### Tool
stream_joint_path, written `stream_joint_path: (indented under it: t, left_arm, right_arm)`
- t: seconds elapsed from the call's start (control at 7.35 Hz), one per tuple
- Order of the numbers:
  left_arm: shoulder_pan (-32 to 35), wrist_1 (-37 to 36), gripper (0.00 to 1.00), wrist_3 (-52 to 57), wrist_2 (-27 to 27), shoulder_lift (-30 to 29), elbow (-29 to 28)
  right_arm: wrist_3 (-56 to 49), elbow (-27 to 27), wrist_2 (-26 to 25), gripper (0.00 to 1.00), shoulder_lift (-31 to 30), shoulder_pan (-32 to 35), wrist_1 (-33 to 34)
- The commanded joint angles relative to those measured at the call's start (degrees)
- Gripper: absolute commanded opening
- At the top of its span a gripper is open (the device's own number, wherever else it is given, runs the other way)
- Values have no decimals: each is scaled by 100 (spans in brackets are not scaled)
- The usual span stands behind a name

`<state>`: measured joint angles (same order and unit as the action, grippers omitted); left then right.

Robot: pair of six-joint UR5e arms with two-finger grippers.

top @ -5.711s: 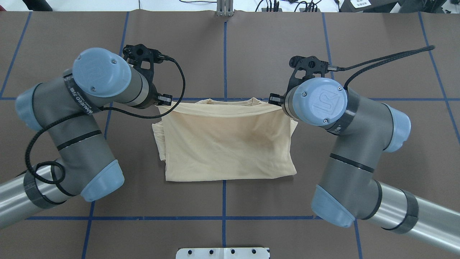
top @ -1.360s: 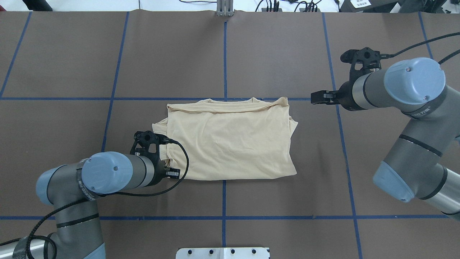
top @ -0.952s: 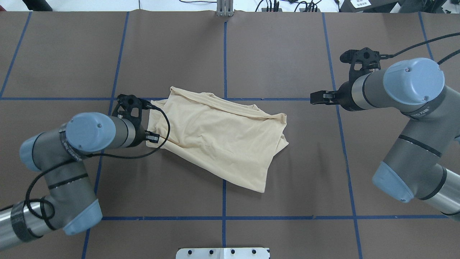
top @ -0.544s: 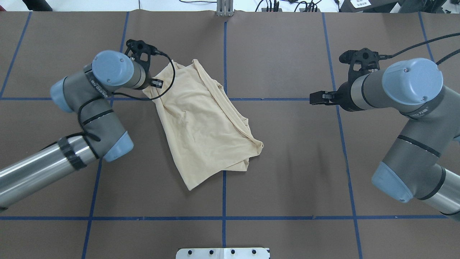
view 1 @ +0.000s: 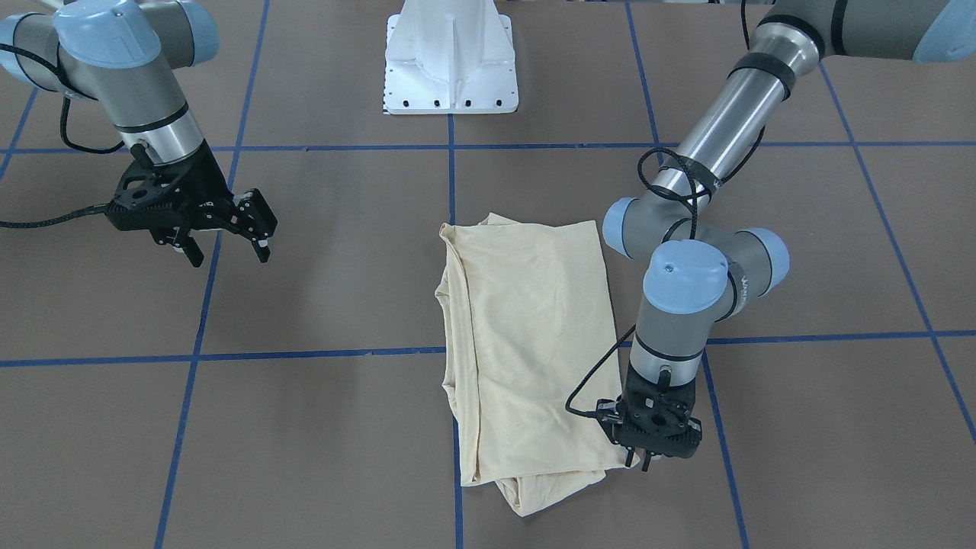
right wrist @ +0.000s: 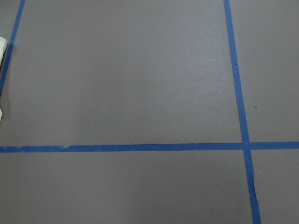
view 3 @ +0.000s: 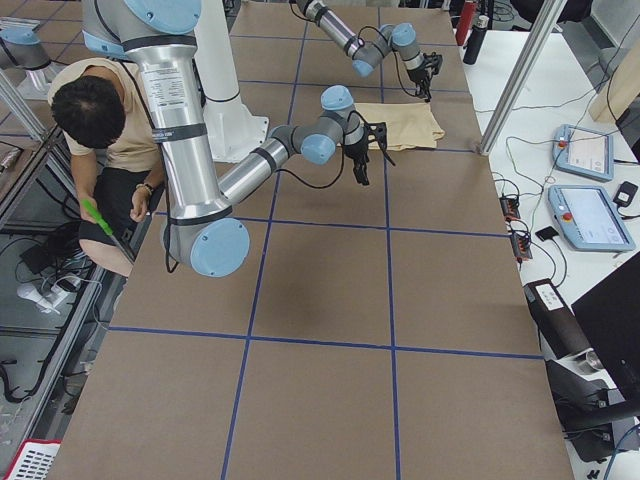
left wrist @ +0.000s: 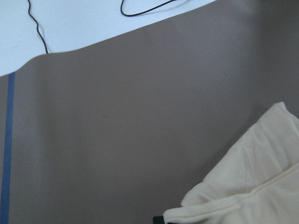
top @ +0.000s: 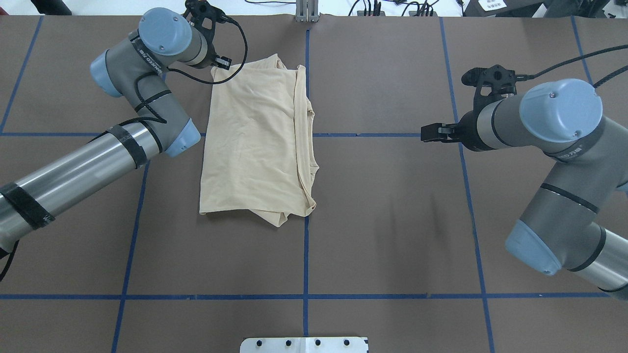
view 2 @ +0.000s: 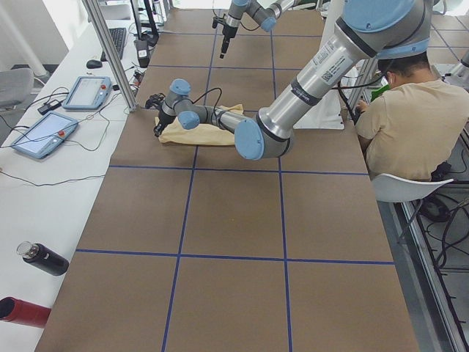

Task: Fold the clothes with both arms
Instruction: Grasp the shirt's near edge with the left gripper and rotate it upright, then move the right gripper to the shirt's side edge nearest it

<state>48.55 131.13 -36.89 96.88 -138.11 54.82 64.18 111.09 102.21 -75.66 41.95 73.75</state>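
Clock as in overhead view, 12 = away from robot. Shirt (top: 250,142) lies on table (top: 392,220) as a long folded strip running 12–6, just at 9 o'clock of table centre. L gripper (view 1: 643,460) sits on its 11 o'clock corner and looks nipped onto that corner. Fingertips are mostly hidden, so that's a judgement; L wrist view shows hem bunched right at a finger. R gripper (view 1: 226,252) hangs well apart at 3 o'clock of shirt, jaws spread, holding nothing.

Risks, as I judge them:
- Only one corner is held. Any pull by L arm alone skews the strip or peels the top layer off, undoing the fold.
- Layers aren't flush: a flap (top: 277,219) pokes out at the 6 o'clock end, and the 3 o'clock edge is wavy. Folding over that gives a lumpy, crooked stack unless it's squared first.
- L cable (top: 246,46) loops over the 12 o'clock end of shirt; on lift-off it may catch cloth and drag it.
- If L lets go high, the corner may drop curled under.
- R has a long reach to the 1 o'clock corner. Too deep a grab takes all layers, too shallow only one.
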Motion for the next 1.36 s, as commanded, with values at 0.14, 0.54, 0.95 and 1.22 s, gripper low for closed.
stream_joint_path:
  t: [0.14,0.54,0.95,1.22]
  left_arm:
    - [32,344,100,138,604,967,1167]
    - [32,335,100,59,595,1146,1417]
    - [23,334,100,59,595,1234,1523]
    - [23,335,100,50,595,1243,1523]
  right_arm:
    - [1363,-1626,-461,98,1809,-396,78]
    - [2395,-2511,-1331,50,2659,-1125,43]
    - [2976,-2900,-1737,38,2951,-1662,34]
    - [3021,-2917,-1879,37,2943,-1795,34]
